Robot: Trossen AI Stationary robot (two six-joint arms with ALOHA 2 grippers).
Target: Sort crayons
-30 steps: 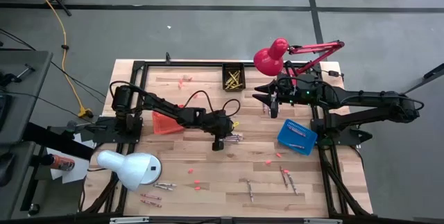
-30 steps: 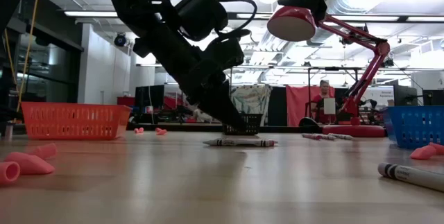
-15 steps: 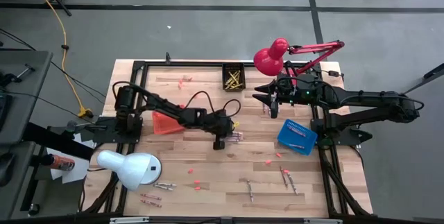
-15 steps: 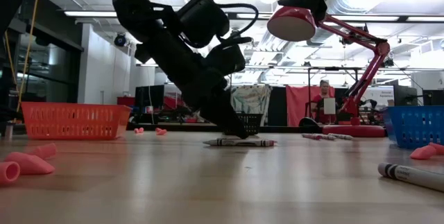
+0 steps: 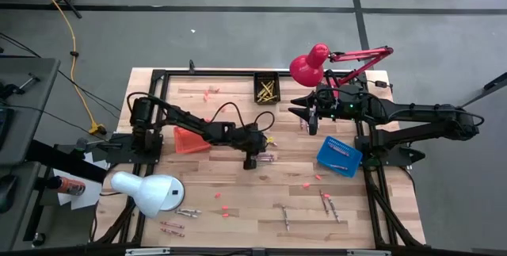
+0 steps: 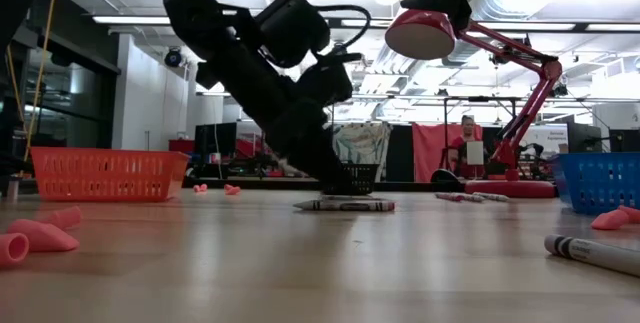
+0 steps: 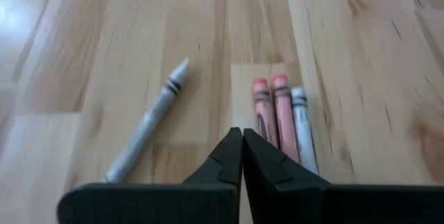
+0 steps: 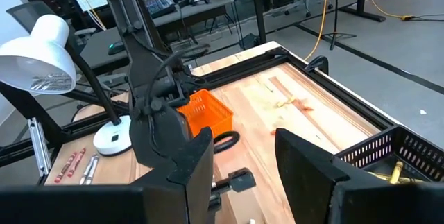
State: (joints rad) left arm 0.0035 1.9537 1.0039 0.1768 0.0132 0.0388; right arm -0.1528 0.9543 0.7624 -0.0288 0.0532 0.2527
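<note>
Three crayons (image 7: 279,116), two pink and one pale grey, are seen lying side by side on the wooden table (image 5: 238,185) near its middle, with a fourth grey crayon (image 7: 149,130) apart beside them. The left gripper (image 7: 242,156) is held just over them, its fingers pressed together on nothing. The right gripper (image 8: 239,161), partly open, is held near the black basket (image 5: 267,89) of yellow crayons; an orange basket (image 5: 188,140) and a blue basket (image 5: 339,157) flank the middle.
</note>
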